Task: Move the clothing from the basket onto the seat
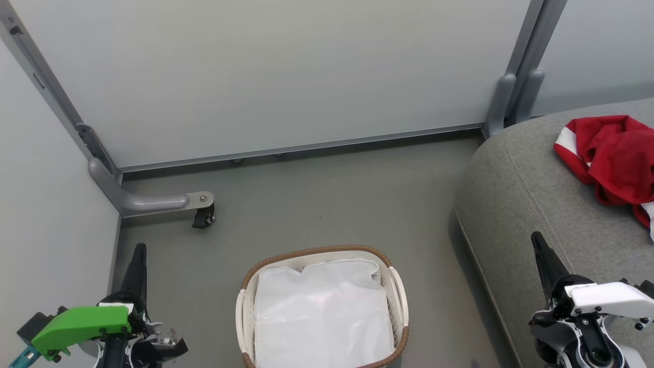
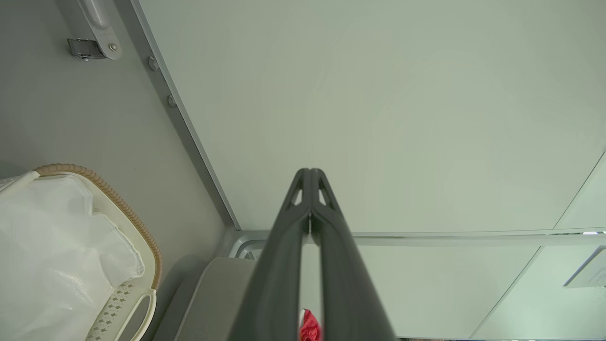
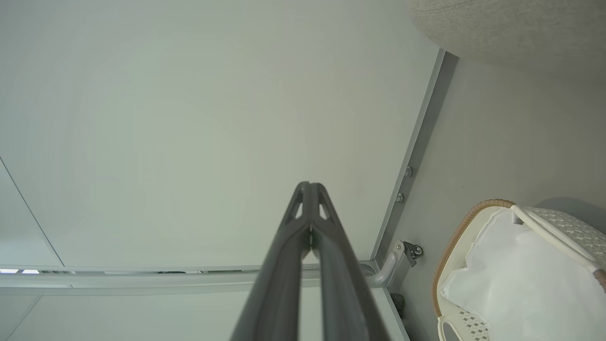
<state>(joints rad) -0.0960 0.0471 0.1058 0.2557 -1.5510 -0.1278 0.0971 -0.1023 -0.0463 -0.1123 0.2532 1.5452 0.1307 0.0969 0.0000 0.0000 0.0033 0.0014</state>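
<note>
Now, crumpled red, white-banded clothing (image 1: 610,158) lies on the grey fabric seat (image 1: 516,204).
Woven-rimmed oval basket (image 1: 317,251) holds white liner (image 1: 322,317); left pincer (image 1: 139,249), right pincer (image 1: 536,237) both together, empty.

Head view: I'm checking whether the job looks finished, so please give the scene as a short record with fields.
clothing: bright red fabric garment with white bands, crumpled on the seat, cut off by the picture's right edge
seat: large grey upholstered sofa cushion, right of the basket
basket: small oval cream plastic basket with brown woven rim, on the grey floor; no red fabric visible inside
liner: plain white sheet covering the basket's inside
left tool: shut, empty
right tool: shut, empty
task: appears not done
</note>
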